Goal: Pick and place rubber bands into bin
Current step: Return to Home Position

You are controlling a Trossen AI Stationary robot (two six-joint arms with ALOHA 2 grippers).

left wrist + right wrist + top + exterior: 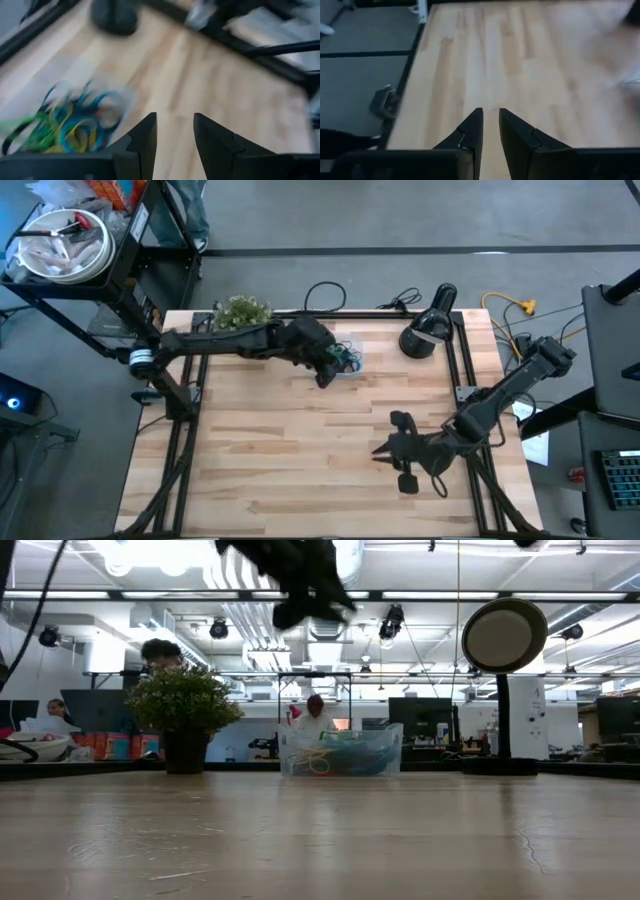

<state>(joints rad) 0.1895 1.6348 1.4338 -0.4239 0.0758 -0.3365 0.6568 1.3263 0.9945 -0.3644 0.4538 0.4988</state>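
Rubber bands (pixel 320 761) sit in the bin (pixel 385 752) at the back of the surface (pixel 320 840), plant (pixel 182 705) to its left, lamp (pixel 503 636) to its right.

Bin (pixel 351 366) partly beneath left arm (pixel 230 340)
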